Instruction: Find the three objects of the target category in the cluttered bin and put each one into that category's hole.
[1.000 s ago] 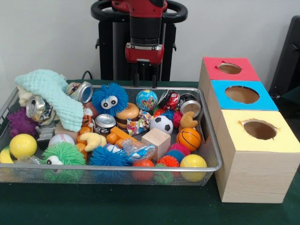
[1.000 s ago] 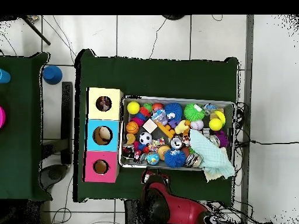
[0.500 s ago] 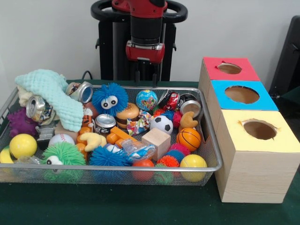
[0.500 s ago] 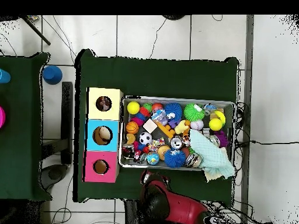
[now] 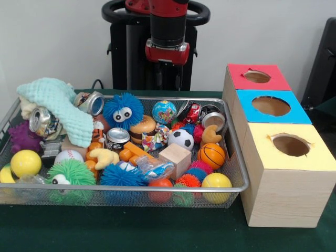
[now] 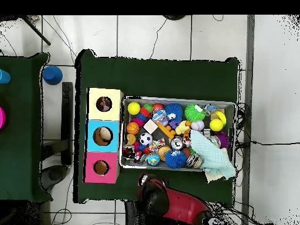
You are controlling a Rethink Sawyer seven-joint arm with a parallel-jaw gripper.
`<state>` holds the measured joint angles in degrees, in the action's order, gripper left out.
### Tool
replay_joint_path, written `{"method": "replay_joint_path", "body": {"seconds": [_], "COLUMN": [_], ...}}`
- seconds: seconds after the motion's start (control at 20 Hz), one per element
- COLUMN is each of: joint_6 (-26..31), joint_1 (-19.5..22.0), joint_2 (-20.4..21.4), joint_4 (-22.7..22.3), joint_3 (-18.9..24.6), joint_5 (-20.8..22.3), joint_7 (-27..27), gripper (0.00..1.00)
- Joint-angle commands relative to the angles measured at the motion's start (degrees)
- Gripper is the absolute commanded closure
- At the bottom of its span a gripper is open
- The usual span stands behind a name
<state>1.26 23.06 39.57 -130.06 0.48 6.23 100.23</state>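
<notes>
Gripper [image 5: 168,79] raised above the mesh bin's [image 5: 131,187] 12 o'clock rim, holding nothing; fingers spread. Soccer ball [image 5: 181,139] right of bin centre, basketball [image 5: 212,155] at its 4 o'clock, globe ball [image 5: 164,112] at its 11 o'clock. 3 boxes at the bin's 3 o'clock: red [image 5: 257,76], blue [image 5: 271,106], yellow [image 5: 290,145].

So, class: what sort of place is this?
Probably a robotics lab: a red robot arm stands behind a green-covered table holding a mesh bin of toys and three colour-topped boxes, with cables across the tiled floor.
</notes>
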Motion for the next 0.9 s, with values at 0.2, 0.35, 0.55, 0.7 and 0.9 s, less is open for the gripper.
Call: {"method": "replay_joint_path", "body": {"seconds": [0.2,0.35,0.55,0.7,0.9], "joint_6": [9.8,10.2,9.4,9.6,9.8], "joint_1": [-0.9,-0.6,-0.8,-0.3,0.4], "joint_2": [2.9,3.1,3.1,2.8,2.3], "joint_4": [11.5,12.3,13.1,13.6,14.3], "joint_3": [4.3,4.9,4.9,5.7,6.8], "joint_5": [-3.4,-2.6,-1.8,-1.9,-2.2], "joint_7": [5.9,5.3,5.0,5.0,5.0], "gripper": [0.00,0.00,0.00,0.00,0.00]}}
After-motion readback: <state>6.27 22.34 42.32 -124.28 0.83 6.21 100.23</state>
